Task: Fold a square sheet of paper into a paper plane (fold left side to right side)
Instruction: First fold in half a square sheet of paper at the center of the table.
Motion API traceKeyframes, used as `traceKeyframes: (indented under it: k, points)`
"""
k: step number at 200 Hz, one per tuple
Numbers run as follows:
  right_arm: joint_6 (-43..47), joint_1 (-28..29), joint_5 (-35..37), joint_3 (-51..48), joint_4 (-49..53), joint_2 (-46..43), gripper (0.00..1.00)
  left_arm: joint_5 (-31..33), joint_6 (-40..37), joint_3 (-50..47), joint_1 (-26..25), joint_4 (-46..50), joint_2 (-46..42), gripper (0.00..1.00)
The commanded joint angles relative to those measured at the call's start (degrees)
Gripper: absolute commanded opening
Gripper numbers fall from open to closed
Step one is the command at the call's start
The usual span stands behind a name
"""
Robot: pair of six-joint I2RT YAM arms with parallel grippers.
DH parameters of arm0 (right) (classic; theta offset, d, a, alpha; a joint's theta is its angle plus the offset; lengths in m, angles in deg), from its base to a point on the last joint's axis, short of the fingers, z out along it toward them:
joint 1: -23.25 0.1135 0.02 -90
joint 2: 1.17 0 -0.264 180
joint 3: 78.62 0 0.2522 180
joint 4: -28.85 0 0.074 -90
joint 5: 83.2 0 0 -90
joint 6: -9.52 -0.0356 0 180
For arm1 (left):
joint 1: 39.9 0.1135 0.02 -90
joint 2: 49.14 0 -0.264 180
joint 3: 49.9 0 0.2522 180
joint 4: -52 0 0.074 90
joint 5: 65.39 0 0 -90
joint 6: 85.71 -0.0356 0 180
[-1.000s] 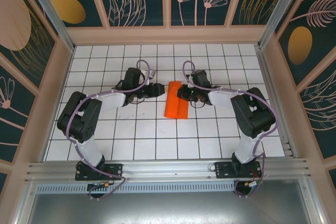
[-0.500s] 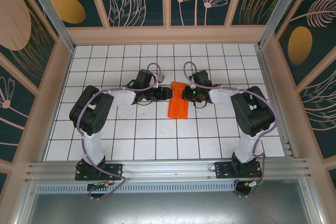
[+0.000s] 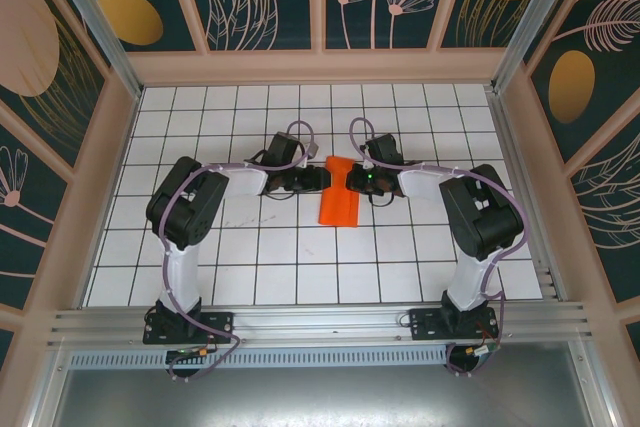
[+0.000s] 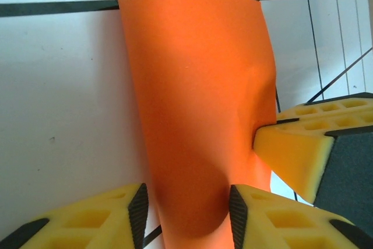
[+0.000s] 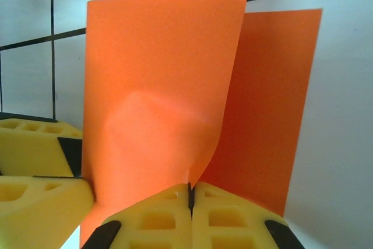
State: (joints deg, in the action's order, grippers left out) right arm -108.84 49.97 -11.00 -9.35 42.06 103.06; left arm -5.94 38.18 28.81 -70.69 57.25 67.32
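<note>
The square sheet of paper (image 3: 339,202) lies doubled over at the middle of the table (image 3: 250,257), between both wrists. The right gripper (image 5: 190,193) is pinched closed on the folded-over flap's free edge — likely holding it across. The left gripper (image 4: 186,214) brackets the rounded, uncreased fold, probably to flatten it — whether it squeezes, I cannot tell.

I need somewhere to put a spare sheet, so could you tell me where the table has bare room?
Bare tiles lie between the orange paper and the near rail, and in the rows along the back wall. The middle is crowded: the left end effector and right end effector meet at the paper's far end.
</note>
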Motion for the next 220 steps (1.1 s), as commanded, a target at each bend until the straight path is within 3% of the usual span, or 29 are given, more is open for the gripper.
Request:
traceKeyframes:
  k: [1,49,104,131,220]
  points:
    - [1.2,-0.4,-1.4,1.4,0.2,-0.4,0.11,0.8,-0.1,1.3,-0.6,2.1,2.0,0.41]
    - [1.7,-1.6,2.6,-0.6,1.2,-7.2,0.31,3.3,-0.6,3.2,-1.6,5.2,3.5,0.34]
    - [2.4,-4.1,11.9,-5.8,3.2,-16.7,0.51,7.9,-2.0,6.0,-3.3,10.8,3.9,0.37]
    - [2.7,-6.2,12.7,-8.7,3.3,-20.5,0.56,9.4,-3.0,7.7,-4.1,13.2,4.4,0.39]
    - [3.3,-8.3,13.5,-13.0,3.8,-27.1,0.60,15.9,-6.6,14.4,-7.3,22.0,7.9,0.47]
